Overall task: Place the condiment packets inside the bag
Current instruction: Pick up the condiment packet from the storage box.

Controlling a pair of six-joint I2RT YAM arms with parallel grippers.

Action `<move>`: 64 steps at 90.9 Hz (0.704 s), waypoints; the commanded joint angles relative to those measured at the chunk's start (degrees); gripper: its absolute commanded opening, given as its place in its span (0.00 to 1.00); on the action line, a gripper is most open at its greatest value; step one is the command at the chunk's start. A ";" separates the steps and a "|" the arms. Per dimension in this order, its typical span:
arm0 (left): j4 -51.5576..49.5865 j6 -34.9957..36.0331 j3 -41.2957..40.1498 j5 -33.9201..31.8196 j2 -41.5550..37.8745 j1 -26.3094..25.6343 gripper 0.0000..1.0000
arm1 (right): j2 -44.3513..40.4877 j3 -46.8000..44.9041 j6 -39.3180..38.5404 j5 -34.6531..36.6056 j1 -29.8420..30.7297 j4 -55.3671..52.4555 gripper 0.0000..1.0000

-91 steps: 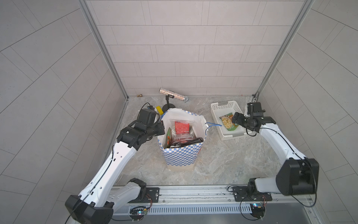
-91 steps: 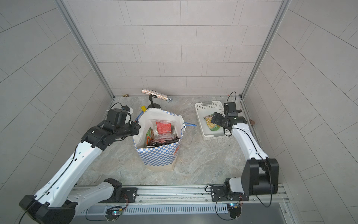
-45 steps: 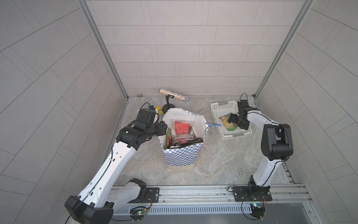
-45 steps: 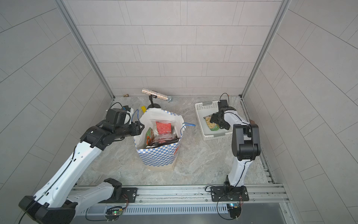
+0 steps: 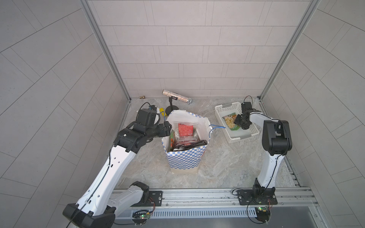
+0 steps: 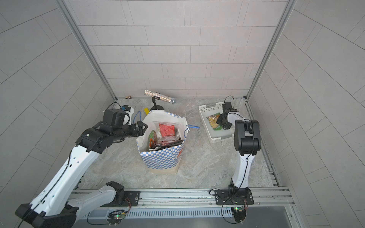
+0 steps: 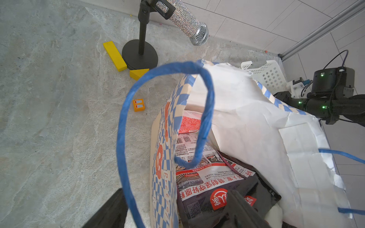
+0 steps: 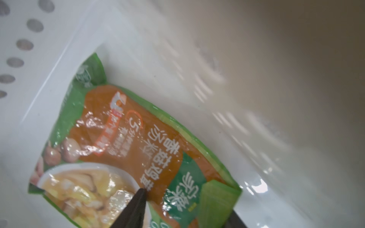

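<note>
The checkered bag stands mid-floor, mouth open, and holds red, dark and green condiment packets. My left gripper is open at the bag's left rim. In the left wrist view one finger is outside the wall and one is inside, above the dark packet. One blue handle loops in front. My right gripper is down in the white basket. It is open at the buckled edge of a green condiment packet.
A glittery silver microphone on a black stand sits behind the bag. Yellow blocks and a small orange block lie on the floor beside the stand. The basket is against the right wall, near the back corner. The bag's other blue handle hangs toward the basket.
My left gripper has gone from shut to open at the bag's rim. My right arm has folded in, and its gripper has dropped into the basket, open at the green packet.
</note>
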 commanded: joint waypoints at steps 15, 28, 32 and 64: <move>-1.84 0.42 -1.10 -1.19 -1.12 0.07 0.80 | -5.13 -4.90 -3.23 -0.86 0.33 6.06 0.00; -1.61 -0.08 -2.86 -2.59 -1.75 0.07 0.80 | -13.83 -6.11 -6.16 -1.48 0.27 4.79 0.00; -1.51 -0.15 -3.16 -2.80 -1.92 0.03 0.80 | -16.68 -6.55 -6.91 -2.41 0.35 4.18 0.00; -1.89 -0.56 -2.97 -4.45 -3.69 0.07 0.83 | -42.10 -5.45 -14.43 -4.85 5.76 -5.77 0.00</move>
